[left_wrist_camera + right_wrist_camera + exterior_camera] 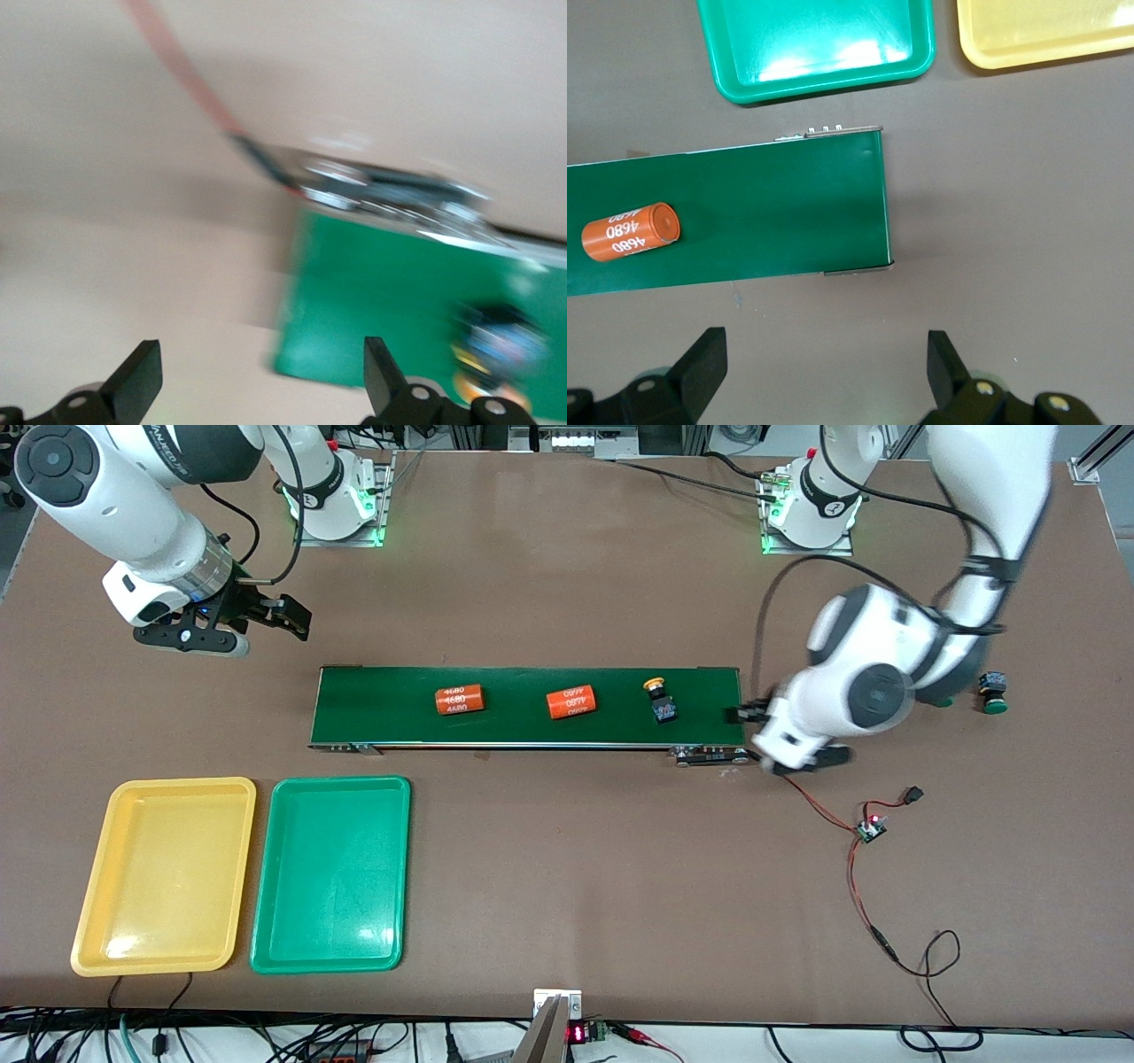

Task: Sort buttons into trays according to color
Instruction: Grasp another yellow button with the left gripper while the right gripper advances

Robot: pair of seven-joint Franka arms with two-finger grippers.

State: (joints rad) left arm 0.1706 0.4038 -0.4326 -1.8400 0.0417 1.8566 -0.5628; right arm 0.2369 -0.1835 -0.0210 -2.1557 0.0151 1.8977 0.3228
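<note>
While both trays lay bare, the sorting had hardly begun. The yellow tray (164,875) and the green tray (330,874) sat side by side toward the right arm's end of the table, nearer the front camera than the dark green conveyor belt (523,726). On the belt, toward the left arm's end, stood a yellow-capped button (658,699), with two orange cylinders marked 4680 (461,700) (570,702) lying beside it toward the right arm's end. A green-capped button (993,691) rested on the bare table off the belt's end near the left arm, and something green showed just under that arm's wrist, too hidden to name. The left gripper (257,376) hung over the belt's end with its fingers spread, holding nothing. The right gripper (819,372), fingers also spread and bare, waited over the table at the belt's other end. No button had reached a tray; all the placing was left to do.
</note>
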